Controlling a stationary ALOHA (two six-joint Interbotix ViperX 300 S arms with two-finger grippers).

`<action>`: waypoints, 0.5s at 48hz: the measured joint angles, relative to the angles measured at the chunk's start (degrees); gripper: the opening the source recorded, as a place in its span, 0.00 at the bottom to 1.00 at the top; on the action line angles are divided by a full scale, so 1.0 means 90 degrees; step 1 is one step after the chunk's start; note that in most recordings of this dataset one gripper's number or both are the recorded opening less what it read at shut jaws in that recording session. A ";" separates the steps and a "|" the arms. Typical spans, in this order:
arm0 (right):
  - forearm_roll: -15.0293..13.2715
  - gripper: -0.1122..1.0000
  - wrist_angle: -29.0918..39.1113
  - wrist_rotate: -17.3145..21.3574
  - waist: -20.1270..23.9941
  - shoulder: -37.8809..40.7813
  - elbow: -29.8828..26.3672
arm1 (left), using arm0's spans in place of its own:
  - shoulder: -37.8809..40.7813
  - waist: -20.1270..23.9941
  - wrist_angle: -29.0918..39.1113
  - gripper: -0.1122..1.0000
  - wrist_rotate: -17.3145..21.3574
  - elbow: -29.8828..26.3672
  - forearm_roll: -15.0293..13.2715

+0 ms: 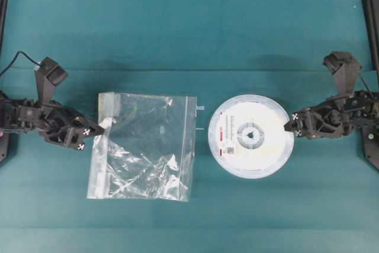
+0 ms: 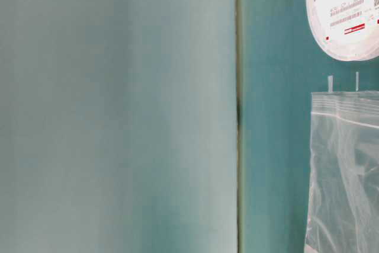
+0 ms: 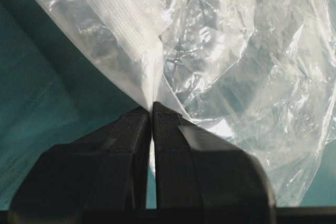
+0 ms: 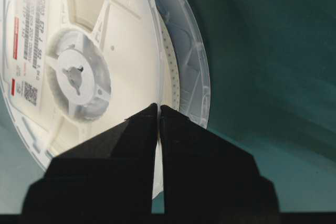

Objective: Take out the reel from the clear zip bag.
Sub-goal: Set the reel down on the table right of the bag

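Observation:
The reel [image 1: 251, 136], a flat white disc with a grey hub and a red-striped label, is held up above the teal table outside the clear zip bag [image 1: 145, 146], just to its right. The bag is crinkled and looks empty, with its zip strip on the side facing the reel. My left gripper [image 1: 98, 128] is shut on the bag's left edge; the left wrist view shows the jaws [image 3: 152, 107] pinching the plastic [image 3: 236, 51]. My right gripper [image 1: 289, 125] is shut on the reel's right rim; the right wrist view shows the jaws [image 4: 159, 107] clamped on one flange of the reel [image 4: 79, 72].
The teal table cover [image 1: 189, 34] has a crease running across behind both arms. Black frame posts stand at the far left [image 1: 3, 4] and far right [image 1: 372, 16]. The table-level view shows only part of the reel [image 2: 349, 16] and part of the bag [image 2: 346, 170].

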 measured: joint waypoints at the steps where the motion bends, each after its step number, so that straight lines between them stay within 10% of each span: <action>1: 0.0000 0.12 0.0000 0.0000 -0.0010 0.0000 -0.0010 | 0.0000 0.0000 0.0000 0.11 0.0000 0.0000 0.0000; 24: 0.0000 0.18 -0.0010 0.0000 0.0000 0.0000 0.0000 | 0.0059 0.0088 0.0020 0.11 -0.0029 -0.0137 0.0000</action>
